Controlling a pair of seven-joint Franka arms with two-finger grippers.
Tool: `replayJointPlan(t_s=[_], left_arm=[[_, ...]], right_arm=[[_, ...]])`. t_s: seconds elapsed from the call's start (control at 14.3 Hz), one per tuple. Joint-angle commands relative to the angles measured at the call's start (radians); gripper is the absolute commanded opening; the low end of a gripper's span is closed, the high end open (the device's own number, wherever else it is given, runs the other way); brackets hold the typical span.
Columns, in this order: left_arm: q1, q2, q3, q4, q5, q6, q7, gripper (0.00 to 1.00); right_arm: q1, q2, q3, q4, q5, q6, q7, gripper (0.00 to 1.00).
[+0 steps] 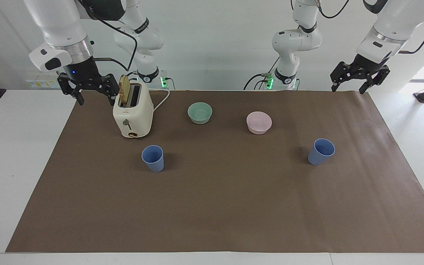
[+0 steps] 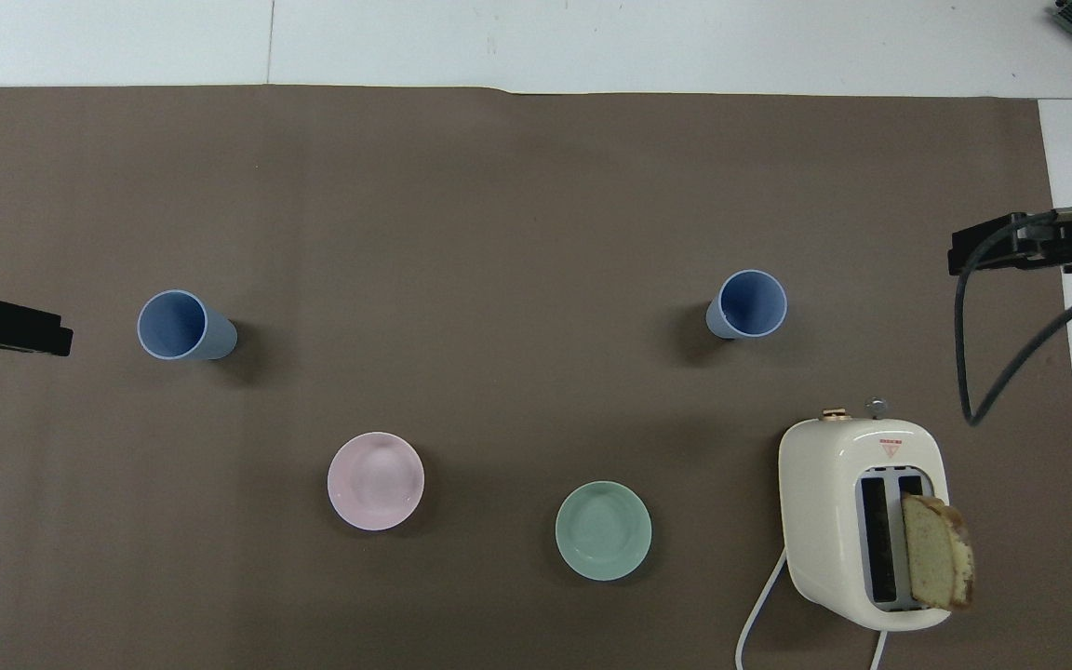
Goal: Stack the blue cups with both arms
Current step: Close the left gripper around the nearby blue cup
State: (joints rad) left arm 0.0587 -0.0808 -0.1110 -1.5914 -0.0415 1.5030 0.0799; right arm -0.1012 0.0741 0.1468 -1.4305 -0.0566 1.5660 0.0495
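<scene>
Two blue cups stand upright and apart on the brown mat. One blue cup (image 1: 153,158) (image 2: 748,304) stands toward the right arm's end, a little farther from the robots than the toaster. The other blue cup (image 1: 321,151) (image 2: 184,326) stands toward the left arm's end. My right gripper (image 1: 96,96) (image 2: 1001,247) is open and empty, raised over the mat's edge beside the toaster. My left gripper (image 1: 348,89) (image 2: 6,326) is open and empty, raised over the mat at its own end. Neither gripper touches a cup.
A cream toaster (image 1: 133,114) (image 2: 862,521) with a bread slice (image 1: 124,90) (image 2: 936,554) in one slot stands near the right gripper. A mint-green bowl (image 1: 200,112) (image 2: 603,530) and a pink bowl (image 1: 258,122) (image 2: 375,480) sit nearer to the robots than the cups.
</scene>
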Motion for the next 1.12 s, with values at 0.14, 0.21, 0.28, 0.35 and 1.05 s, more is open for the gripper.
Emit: replayJointPlan(t_s=[0.14, 0.21, 0.28, 0.35, 1.05], left_arm=[[0.0, -0.033, 0.001, -0.038, 0.02, 0.005, 0.008, 1.0], [0.0, -0.033, 0.001, -0.038, 0.02, 0.005, 0.008, 1.0], [0.0, -0.033, 0.001, -0.038, 0.02, 0.005, 0.008, 1.0], [0.0, -0.033, 0.001, -0.036, 0.02, 0.005, 0.008, 1.0], [0.075, 0.039, 0.002, -0.091, 0.015, 0.184, -0.084, 1.0]], right_arm=[[-0.015, -0.022, 0.008, -0.022, 0.008, -0.004, -0.019, 1.0], [-0.015, -0.022, 0.008, -0.022, 0.008, -0.004, -0.019, 1.0], [-0.015, -0.022, 0.008, -0.022, 0.008, -0.004, -0.019, 1.0], [-0.015, -0.022, 0.007, -0.022, 0.008, -0.004, -0.019, 1.0], [-0.015, -0.022, 0.008, -0.022, 0.008, -0.004, -0.019, 1.0]])
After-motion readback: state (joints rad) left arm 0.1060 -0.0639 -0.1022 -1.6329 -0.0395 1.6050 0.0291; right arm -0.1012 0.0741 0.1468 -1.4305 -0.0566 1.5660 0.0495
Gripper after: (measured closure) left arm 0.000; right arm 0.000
